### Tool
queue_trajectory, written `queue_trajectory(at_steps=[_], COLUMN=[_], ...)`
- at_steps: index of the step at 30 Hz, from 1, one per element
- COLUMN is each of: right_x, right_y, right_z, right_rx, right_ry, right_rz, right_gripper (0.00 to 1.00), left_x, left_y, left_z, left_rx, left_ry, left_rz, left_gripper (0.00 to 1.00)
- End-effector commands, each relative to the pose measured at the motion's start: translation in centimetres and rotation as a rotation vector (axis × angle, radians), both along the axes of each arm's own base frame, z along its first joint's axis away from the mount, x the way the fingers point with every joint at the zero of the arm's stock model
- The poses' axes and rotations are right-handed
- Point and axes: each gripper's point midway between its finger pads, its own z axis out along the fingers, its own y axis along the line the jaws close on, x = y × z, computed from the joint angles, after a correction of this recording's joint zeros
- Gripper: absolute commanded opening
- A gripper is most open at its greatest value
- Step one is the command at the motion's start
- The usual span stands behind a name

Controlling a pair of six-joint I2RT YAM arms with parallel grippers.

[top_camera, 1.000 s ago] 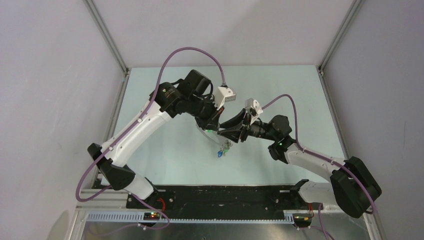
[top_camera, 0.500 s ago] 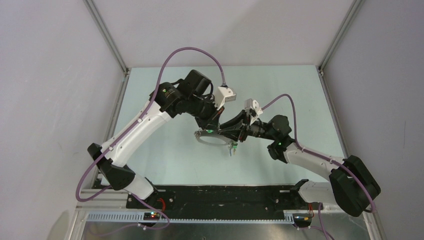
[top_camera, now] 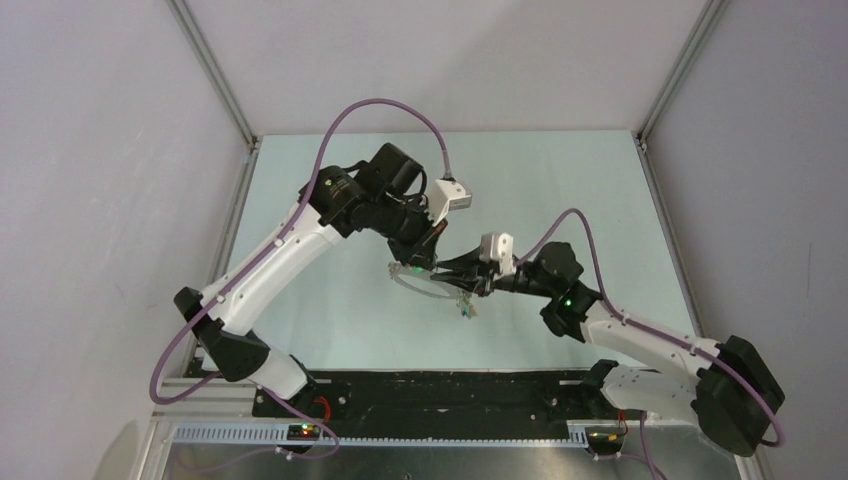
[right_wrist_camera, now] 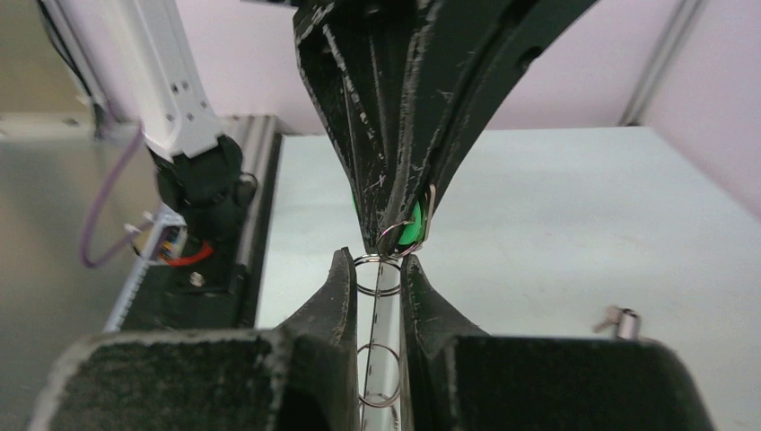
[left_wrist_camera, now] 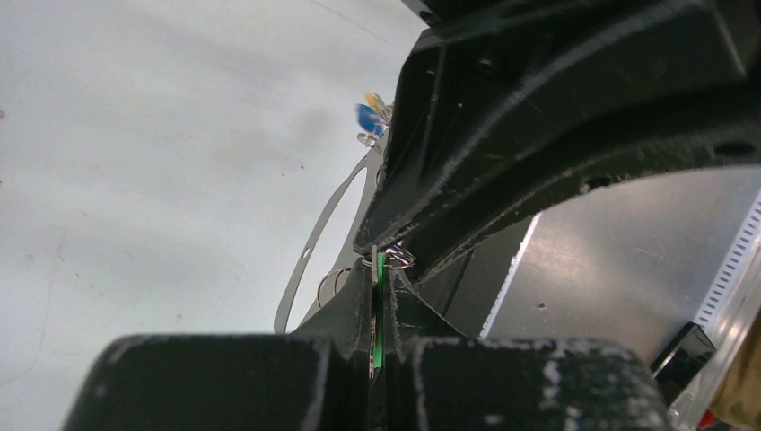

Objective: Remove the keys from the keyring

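The keyring (top_camera: 424,289), a thin grey hoop, hangs tilted between the two grippers above the table's middle. My left gripper (top_camera: 414,262) is shut on the hoop's edge together with a green key head (left_wrist_camera: 380,269). My right gripper (right_wrist_camera: 378,262) meets it tip to tip, its fingers (right_wrist_camera: 339,287) pressed from both sides against the small silvery rings (right_wrist_camera: 378,274) along the keyring (right_wrist_camera: 385,310). Keys (top_camera: 466,311) dangle below the right gripper (top_camera: 463,287). Blue and yellow key heads (left_wrist_camera: 369,113) show at the hoop's far end (left_wrist_camera: 314,244).
One loose key (right_wrist_camera: 619,318) lies on the pale table (right_wrist_camera: 556,233) to the right of my right gripper. A black rail (top_camera: 430,392) with both arm bases runs along the near edge. Aluminium posts (top_camera: 215,75) frame the back corners.
The right arm has shifted toward the near side, and its jaws have narrowed onto the rings. The hoop has swung up flatter, and the hanging keys have moved right.
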Motion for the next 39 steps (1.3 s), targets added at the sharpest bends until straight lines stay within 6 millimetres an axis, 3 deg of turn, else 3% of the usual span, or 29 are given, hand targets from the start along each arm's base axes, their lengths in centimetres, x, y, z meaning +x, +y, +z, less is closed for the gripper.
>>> queue_trajectory(at_steps=[1,3,10,11,12,13,14,19,20,26,30,34,39], right_x=[-2.1,-2.4,-3.1,-2.5,-2.6,-2.4,-2.2,-1.6,-2.1,-0.3,0.9,2.6,5.1], right_y=[0.4,0.4,0.9,0.7,0.9,0.8,0.7,-0.3,-0.2,-1.7,-2.7,-3.8,-6.4], right_z=[-0.1,-0.2,-1.4,-1.6,-1.4,-1.7,-1.4,-0.2,-0.1,0.0,-2.0,-4.8,-6.6], right_rx=[-0.066,-0.087,-0.193,-0.216,-0.205,-0.203,-0.183,-0.059,-0.033,0.014,-0.032,-0.092,-0.070], right_ry=[-0.331,-0.461,-0.669,-0.693,-0.701,-0.683,-0.667,-0.413,-0.341,-0.123,0.033,0.210,0.401], right_rz=[-0.040,-0.079,-0.186,-0.230,-0.241,-0.252,-0.263,-0.216,-0.174,-0.164,-0.193,-0.311,-0.478], right_gripper=[0.00,0.00,0.00,0.05,0.26,0.37,0.54,0.79,0.80,0.79,0.78,0.78,0.77], left_x=[1.3,1.5,1.8,1.8,1.8,1.8,1.8,1.6,1.5,1.9,3.3,6.1,12.0], left_y=[-0.6,-0.6,-0.8,-0.9,-0.9,-0.9,-0.9,-0.8,-0.8,-0.7,-0.2,0.1,0.0], left_z=[3.0,3.0,2.7,2.7,2.7,2.8,2.9,3.2,3.2,2.6,0.2,-3.9,-6.5], left_rx=[-0.089,-0.087,-0.083,-0.085,-0.086,-0.090,-0.092,-0.101,-0.101,-0.078,-0.005,0.042,-0.048], left_ry=[-0.100,-0.094,-0.077,-0.075,-0.074,-0.076,-0.078,-0.097,-0.099,-0.101,-0.080,-0.016,-0.023], left_rz=[0.032,0.049,0.064,0.063,0.060,0.054,0.051,0.026,0.023,0.034,0.090,0.222,0.418], left_gripper=[0.00,0.00,0.00,0.00,0.00,0.00,0.00,0.00,0.00,0.00,0.00,0.00,0.00])
